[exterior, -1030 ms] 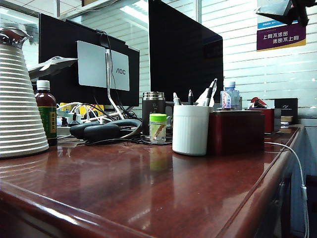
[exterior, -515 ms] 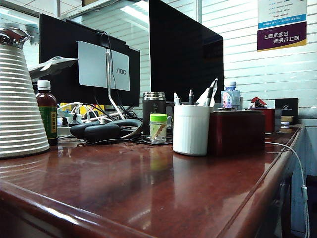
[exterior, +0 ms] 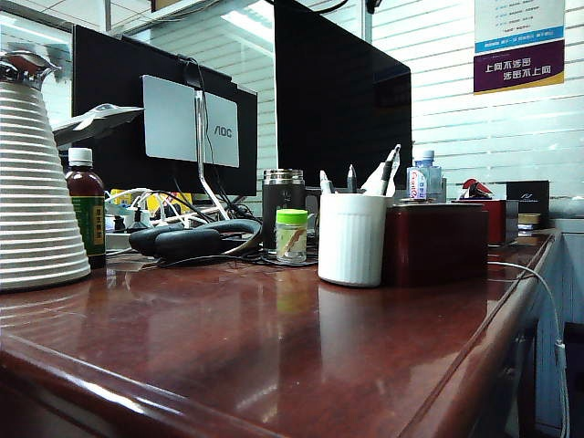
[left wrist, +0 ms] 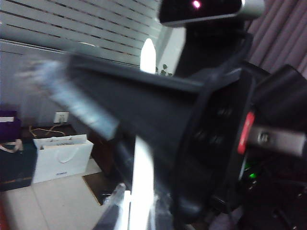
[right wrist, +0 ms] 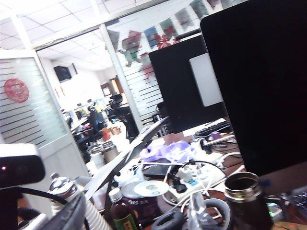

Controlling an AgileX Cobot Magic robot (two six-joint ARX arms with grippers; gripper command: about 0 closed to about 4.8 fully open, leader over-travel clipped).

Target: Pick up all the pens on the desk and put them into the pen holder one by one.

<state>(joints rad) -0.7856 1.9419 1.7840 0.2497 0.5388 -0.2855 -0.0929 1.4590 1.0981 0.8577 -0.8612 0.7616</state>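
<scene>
white pen in clenched left gripper; right gripper's state unclear

Counter: glossy reddish-brown wood, mirror-like. Pen holder: white ribbed plastic, matt. Travel mug: dark shiny steel. Box: dark red, glossy.
</scene>
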